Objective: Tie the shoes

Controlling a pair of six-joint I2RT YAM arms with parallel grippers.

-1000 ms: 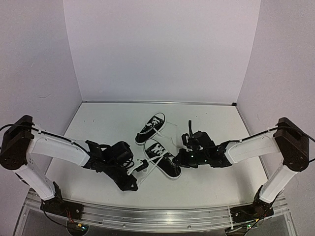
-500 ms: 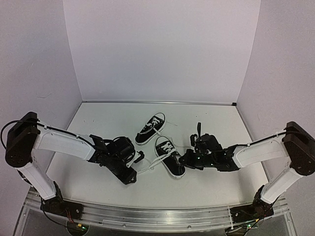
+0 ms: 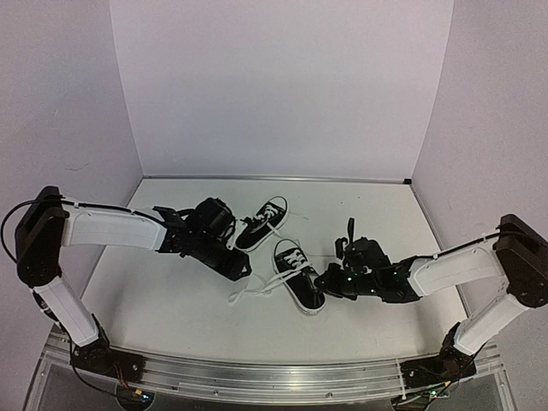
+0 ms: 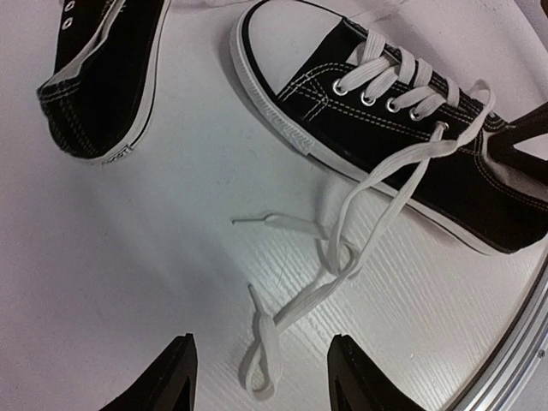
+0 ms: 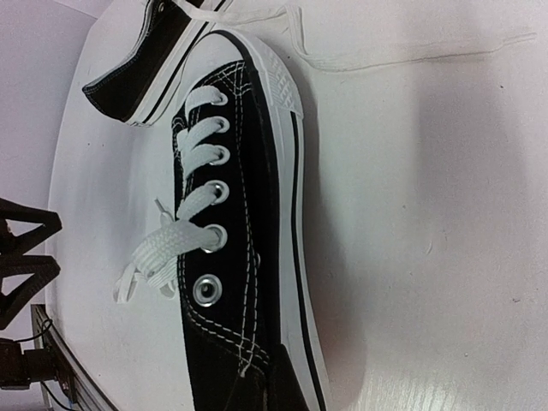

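Two shoes, top view: the near shoe (image 3: 298, 275) lies between your arms, the far shoe (image 3: 262, 224) just behind it. The left gripper (image 3: 242, 267) hangs parted and empty; the right gripper (image 3: 324, 282), shut, pins the near shoe's heel.

Left wrist view: the laces (image 4: 342, 257) lie loose on the table (image 4: 128, 282), crossed once — no bow yet.

Right wrist view: its own fingers just show; the heel sits at the bottom edge.

Step in hand: I'd say early tying — regrasp a lace end next, heel kept pinned.
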